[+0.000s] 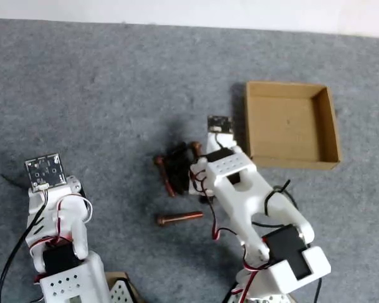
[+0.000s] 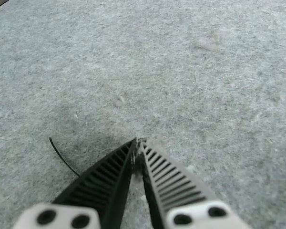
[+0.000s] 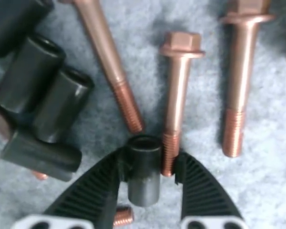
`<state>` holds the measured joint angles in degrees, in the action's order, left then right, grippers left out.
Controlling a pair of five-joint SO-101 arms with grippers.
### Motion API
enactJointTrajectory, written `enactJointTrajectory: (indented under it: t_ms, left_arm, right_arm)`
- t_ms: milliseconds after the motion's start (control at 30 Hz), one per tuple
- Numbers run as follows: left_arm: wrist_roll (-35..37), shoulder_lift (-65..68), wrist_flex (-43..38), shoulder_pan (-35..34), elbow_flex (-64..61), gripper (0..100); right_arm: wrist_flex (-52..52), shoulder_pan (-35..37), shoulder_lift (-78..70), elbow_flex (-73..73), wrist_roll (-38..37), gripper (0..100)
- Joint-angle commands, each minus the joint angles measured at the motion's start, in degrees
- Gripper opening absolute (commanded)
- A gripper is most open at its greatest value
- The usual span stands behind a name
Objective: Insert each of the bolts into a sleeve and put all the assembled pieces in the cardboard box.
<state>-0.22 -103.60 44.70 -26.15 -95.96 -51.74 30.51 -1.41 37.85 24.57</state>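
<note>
My right gripper [image 3: 150,157] hangs low over a pile of copper bolts and black sleeves [image 1: 177,167]. Its fingers are part open around an upright black sleeve [image 3: 144,169], with the threaded end of one bolt [image 3: 177,95] beside it. Two more bolts [image 3: 109,62] [image 3: 240,81] lie alongside, and several loose sleeves [image 3: 45,90] are heaped at one side. A single bolt [image 1: 180,218] lies apart, nearer the arms' bases. The cardboard box [image 1: 328,126] stands just right of the pile. My left gripper [image 2: 138,143] is shut on nothing above bare grey carpet at the table's left.
Grey carpet [image 1: 114,95] covers the whole table. A thin black cable [image 2: 62,157] trails near the left gripper. The right arm's body [image 1: 252,202] stretches from the front edge to the pile, close to the box's near left corner.
</note>
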Motion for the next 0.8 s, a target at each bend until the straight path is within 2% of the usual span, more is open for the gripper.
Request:
enactJointTrajectory:
  t_ms: [0, 433, 567, 767]
  left_arm:
    - [0.3, -0.5, -0.2, -0.7, -0.1, 2]
    - [0.3, -0.5, -0.2, -0.7, -0.1, 2]
    - [0.3, -0.5, -0.2, -0.7, -0.1, 2]
    - [0.3, -0.5, -0.2, -0.7, -0.1, 2]
  right_arm:
    - [-0.4, 0.1, 0.0, -1.5, -0.7, 11.2]
    - [-1.6, 0.0, 0.7, -3.0, -0.8, 11.2]
    - [-3.6, 0.0, 6.3, -4.4, -3.6, 11.2]
    - [-3.6, 0.1, 10.2, -1.0, -3.8, 11.2]
